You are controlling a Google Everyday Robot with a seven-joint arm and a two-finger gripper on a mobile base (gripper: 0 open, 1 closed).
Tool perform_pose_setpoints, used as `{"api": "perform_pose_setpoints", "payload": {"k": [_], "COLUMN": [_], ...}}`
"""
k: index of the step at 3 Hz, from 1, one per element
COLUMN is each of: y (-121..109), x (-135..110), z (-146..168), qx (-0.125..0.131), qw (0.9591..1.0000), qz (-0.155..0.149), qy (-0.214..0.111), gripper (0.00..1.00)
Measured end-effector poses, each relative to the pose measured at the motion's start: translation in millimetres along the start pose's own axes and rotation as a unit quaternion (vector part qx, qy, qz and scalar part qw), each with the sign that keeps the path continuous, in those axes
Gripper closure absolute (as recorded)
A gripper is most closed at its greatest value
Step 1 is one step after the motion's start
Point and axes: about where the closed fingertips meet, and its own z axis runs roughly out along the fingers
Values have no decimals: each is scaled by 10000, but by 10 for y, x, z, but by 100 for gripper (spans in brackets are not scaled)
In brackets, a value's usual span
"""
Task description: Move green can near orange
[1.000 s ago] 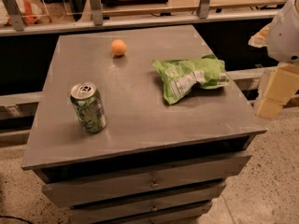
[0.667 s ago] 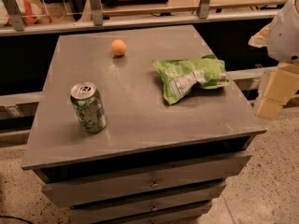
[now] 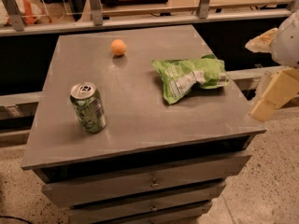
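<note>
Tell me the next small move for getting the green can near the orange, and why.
Probably swing the gripper across the cabinet toward the green can. The gripper sits beyond the cabinet's edge, past the chip bag, while the can stands upright at the front corner, apart from the orange.

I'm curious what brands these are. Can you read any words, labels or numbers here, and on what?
Green can: print too blurred to read.
Green chip bag: label too blurred to read.
Orange: none.
Gripper, beyond the cabinet's right edge: no text visible.
</note>
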Motion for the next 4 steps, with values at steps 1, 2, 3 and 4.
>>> {"api": "perform_pose_setpoints", "payload": {"k": [1,2,3,4], "y": [115,273,454,477], "x": [-263,-657,-1037,-1093], "z": [93,169,234,212], "qx": [-1,-90,-310,-336], "qw": [9951,9810,9671,9651], "qz": [-111,-312,-274,-271], "qy": [-978,-1913,-2509,-2583], "gripper": [0,0,0,0]}}
